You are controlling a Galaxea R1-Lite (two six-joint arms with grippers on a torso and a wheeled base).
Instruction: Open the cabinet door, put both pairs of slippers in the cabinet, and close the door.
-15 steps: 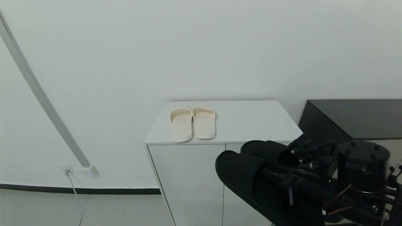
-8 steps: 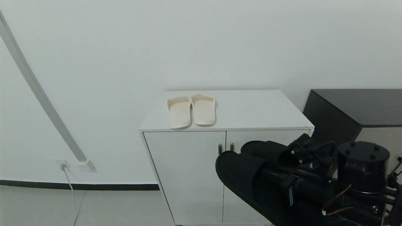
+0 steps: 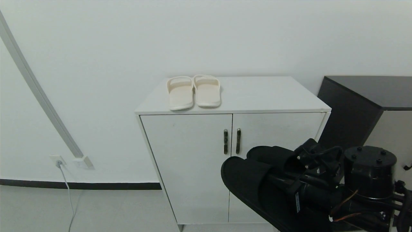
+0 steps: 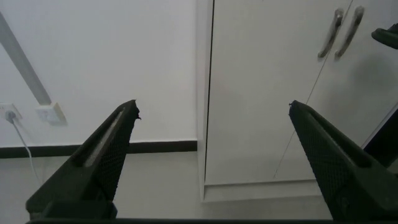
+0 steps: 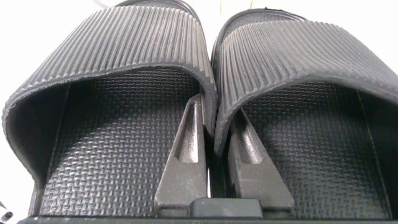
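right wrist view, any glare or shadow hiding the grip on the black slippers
right wrist view: even light, no glare; the black slippers and the right gripper pinching their straps show plainly. head view: they merge into one dark mass; soft shadow under the cream slippers.

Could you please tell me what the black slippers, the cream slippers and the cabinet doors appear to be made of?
The black slippers look like soft moulded foam or rubber, matte: ribbed straps, diamond-textured footbeds. The cream slippers seem similar moulded foam, smooth and matte. The cabinet doors are probably white laminated board, flat and faintly glossy; their handles look like dark metal.
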